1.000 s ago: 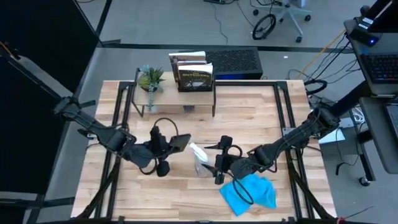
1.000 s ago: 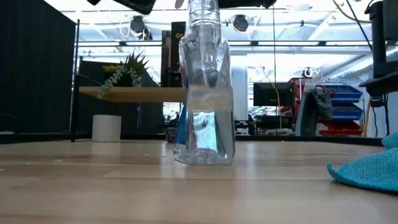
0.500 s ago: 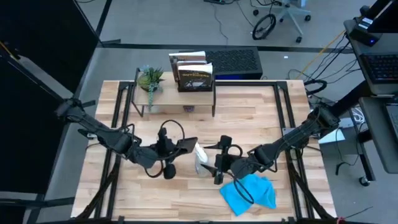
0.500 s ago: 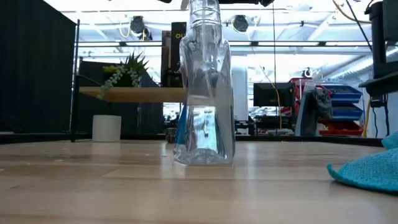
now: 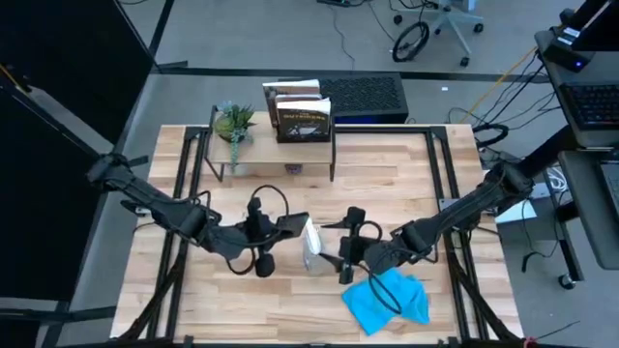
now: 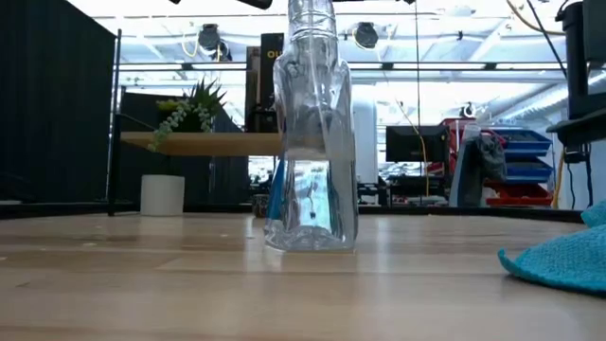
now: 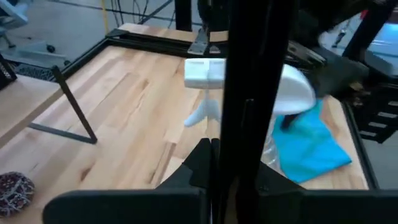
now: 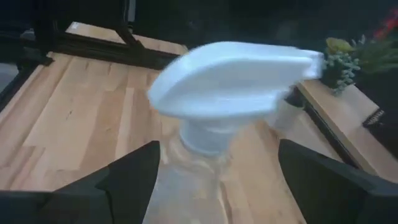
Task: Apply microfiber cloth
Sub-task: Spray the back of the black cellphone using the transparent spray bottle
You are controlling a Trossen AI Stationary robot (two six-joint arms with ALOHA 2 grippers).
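The microfiber cloth [image 5: 388,301] is a bright turquoise, rumpled heap lying on the near right part of the pale wooden plank surface [image 5: 387,174], just beside the right arm and apart from the clear spray bottle [image 5: 311,247] that stands upright mid-surface. A small shelf at the far edge carries a potted plant [image 5: 233,123] and books [image 5: 302,114]; beyond lies a workshop with blue bins [image 6: 521,152]. The right pincer [image 5: 346,261] sits spread either side of the bottle, having drawn slightly away since a second ago. The left pincer [image 5: 290,224], pinching a black phone [image 5: 286,224], has moved nearer the bottle
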